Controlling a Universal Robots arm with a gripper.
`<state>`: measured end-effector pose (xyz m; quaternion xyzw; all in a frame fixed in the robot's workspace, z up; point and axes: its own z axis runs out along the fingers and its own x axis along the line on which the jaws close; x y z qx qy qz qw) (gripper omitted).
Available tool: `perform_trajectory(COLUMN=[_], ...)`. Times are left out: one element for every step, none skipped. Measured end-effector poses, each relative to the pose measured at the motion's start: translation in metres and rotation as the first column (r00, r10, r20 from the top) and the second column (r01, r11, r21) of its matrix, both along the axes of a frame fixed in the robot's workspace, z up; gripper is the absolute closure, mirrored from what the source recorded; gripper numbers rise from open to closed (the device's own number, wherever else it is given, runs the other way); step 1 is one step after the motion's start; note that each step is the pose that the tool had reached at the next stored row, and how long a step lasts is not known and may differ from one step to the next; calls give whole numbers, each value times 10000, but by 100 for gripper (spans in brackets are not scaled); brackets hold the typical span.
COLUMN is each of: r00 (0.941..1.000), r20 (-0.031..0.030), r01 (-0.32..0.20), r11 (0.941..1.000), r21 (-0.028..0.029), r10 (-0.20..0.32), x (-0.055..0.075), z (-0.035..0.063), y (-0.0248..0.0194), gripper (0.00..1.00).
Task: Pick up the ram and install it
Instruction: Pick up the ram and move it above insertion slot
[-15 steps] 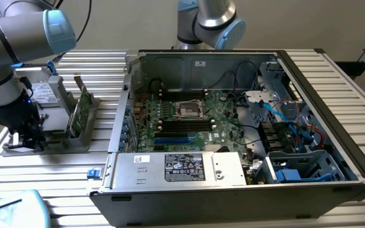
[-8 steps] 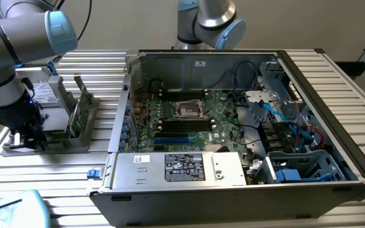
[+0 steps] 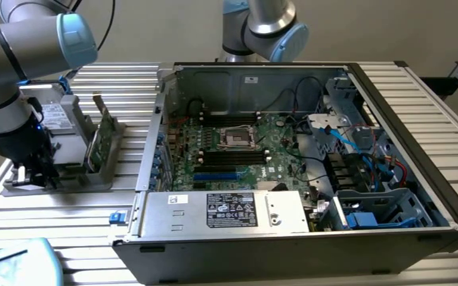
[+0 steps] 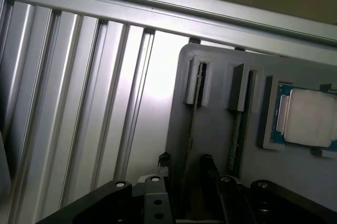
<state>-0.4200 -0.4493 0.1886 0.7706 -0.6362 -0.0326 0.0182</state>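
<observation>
I have the gripper (image 3: 34, 176) down over the grey holder (image 3: 70, 179), which sits on the worktop (image 3: 70, 220) just beside the open computer case (image 3: 404, 89), on the exterior view's left. From the wrist view, the ram (image 4: 193, 119) stands on edge in the holder's outermost slot, nearest the holder's edge. My fingers (image 4: 164, 162) are parted, one on each side of it with a little gap showing, so I judge it straddled but not yet clamped. The task is at its start. The stick is not lifted, and the black memory slots (image 3: 229, 156) on the board inside the case look unfilled, so grasping, carrying and seating all remain.
</observation>
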Motion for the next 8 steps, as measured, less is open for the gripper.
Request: perform_trajectory(r00=[10000,10000,10000,10000,10000,10000,10000,10000], r20=[0,-1,-4,-5,-8,-11,-14,-20], r01=[2,4,8,11,15,22,30,38], r11=[10000,10000,10000,10000,10000,10000,10000,10000], r21=[0,2,1,1,1,1,1,0], r10=[-2,-4,-8,-11,-15,-22,-30,-38], x=[0,0,0,0,0,0,0,0], z=[0,0,0,2,3,5,8,11], y=[0,0,1,1,1,2,3,4], gripper=[63,63,63,63,63,63,63,63])
